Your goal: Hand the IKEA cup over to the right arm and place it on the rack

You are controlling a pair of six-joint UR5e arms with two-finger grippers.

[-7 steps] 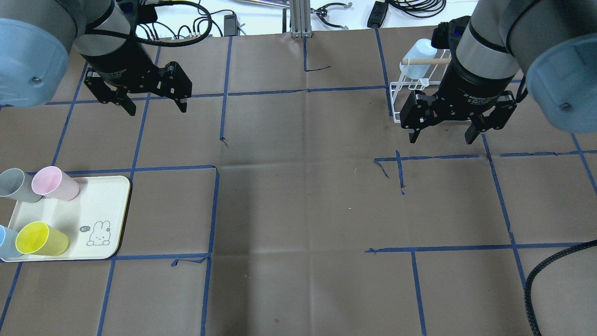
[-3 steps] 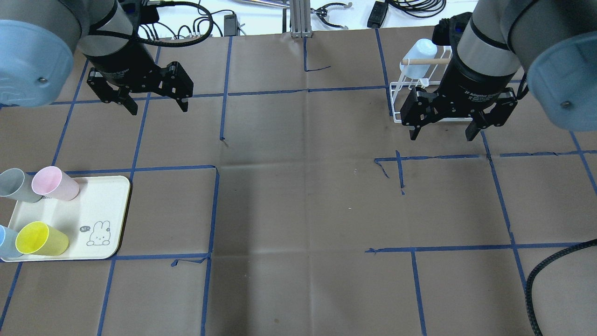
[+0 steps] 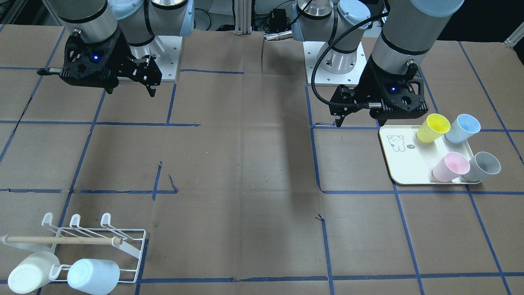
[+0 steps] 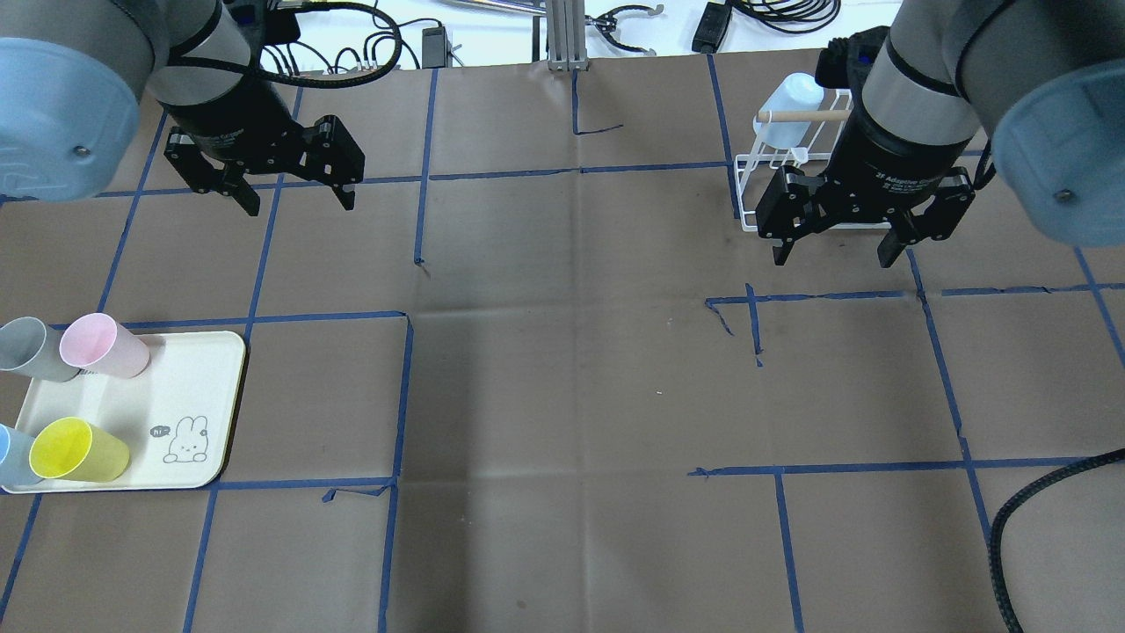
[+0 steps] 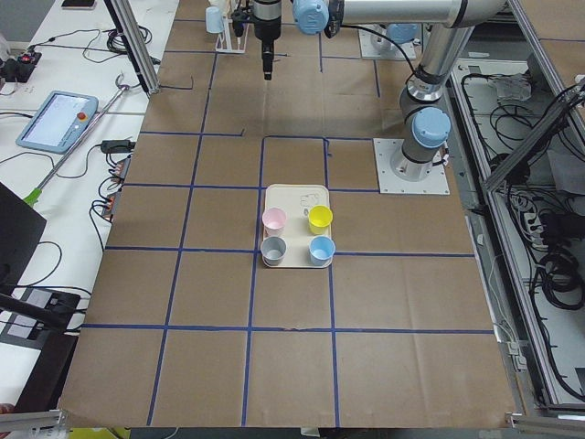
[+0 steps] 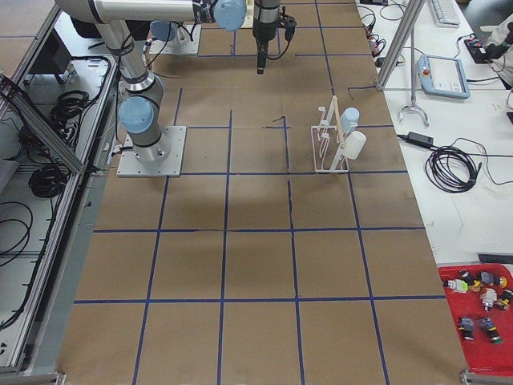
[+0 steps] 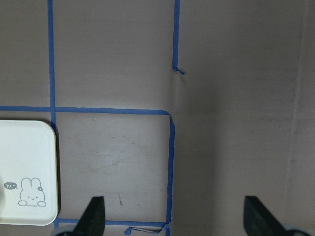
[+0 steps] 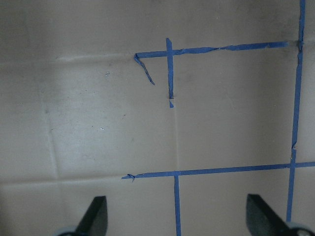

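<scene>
Several cups lie on a cream tray [image 4: 189,378] at the table's left: pink [image 4: 101,345], grey [image 4: 31,349], yellow [image 4: 77,450] and blue [image 4: 10,457]. My left gripper [image 4: 299,203] hangs open and empty above the table, beyond the tray; its wrist view shows only the tray's corner [image 7: 24,162]. My right gripper [image 4: 833,258] is open and empty, just in front of the white wire rack [image 4: 754,178], which it partly hides. In the front-facing view the rack [image 3: 123,241] holds a white cup [image 3: 28,273] and a pale blue cup [image 3: 95,275].
Brown paper with blue tape lines [image 4: 576,170] covers the table. A thick black hose [image 4: 1011,510] loops in at the lower right. Cables and a metal post [image 4: 562,35] sit along the far edge.
Both grippers have stayed essentially in place. Both stay open and empty. The cups have not moved.
</scene>
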